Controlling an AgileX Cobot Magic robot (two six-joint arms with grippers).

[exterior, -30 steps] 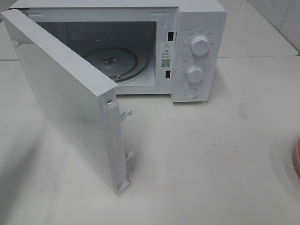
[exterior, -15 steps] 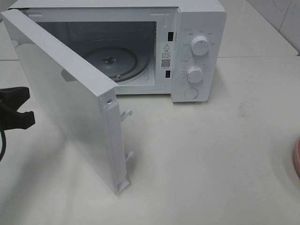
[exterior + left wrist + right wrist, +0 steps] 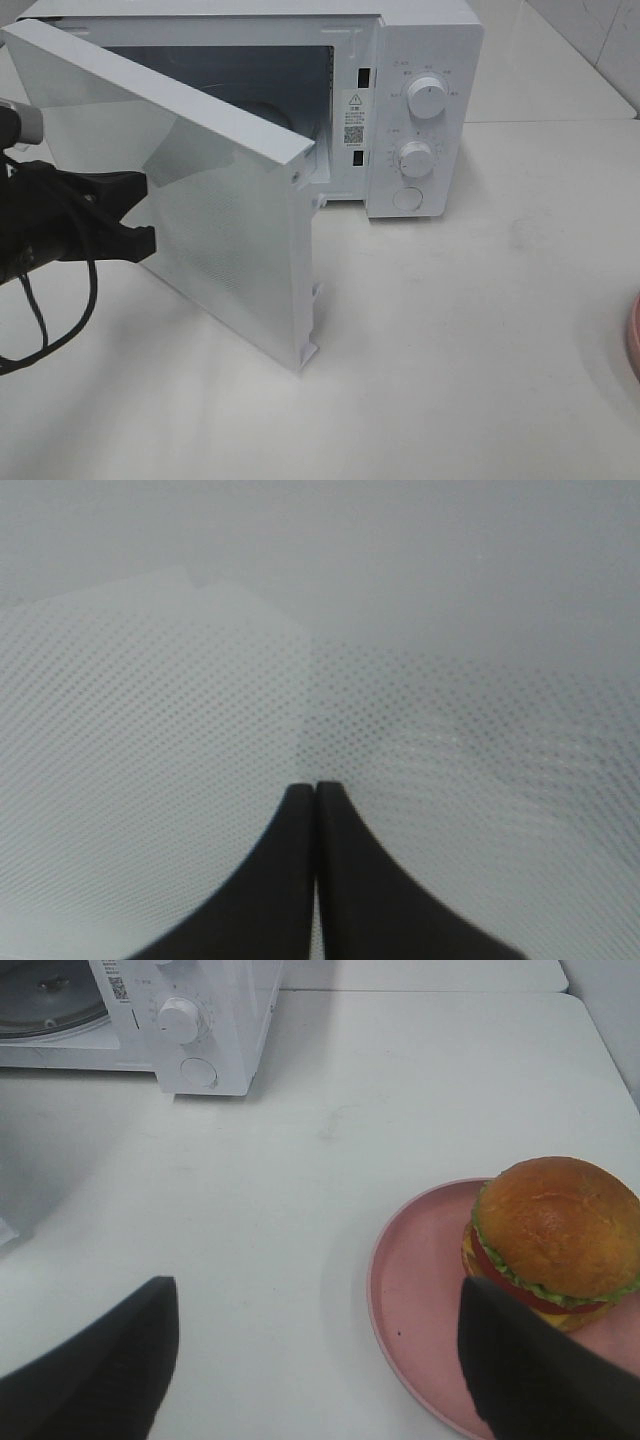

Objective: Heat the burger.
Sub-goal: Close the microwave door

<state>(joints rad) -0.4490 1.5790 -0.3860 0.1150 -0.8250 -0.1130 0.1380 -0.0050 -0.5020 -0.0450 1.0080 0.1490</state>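
Here my right pincer [image 3: 318,1355] hangs spread wide, empty, just beside the burger [image 3: 553,1242] on its pink plate [image 3: 415,1300], nearer than my left pincer [image 3: 145,212], pressed together against the microwave door [image 3: 215,215]

The left gripper [image 3: 317,792] is showing as two dark fingers [image 3: 365,880] lying pressed together, with only a thin dark seam running between them up to the tips. They are tapering from a broad base to a narrow point. Right in front of them a pale grey-white panel [image 3: 150,710] is filling the whole view, covered in a fine grid of tiny dots. A lighter patch is sitting across one part of it, with a faint straight edge running down toward the fingertips. Whether the tips are touching the panel is hard to tell
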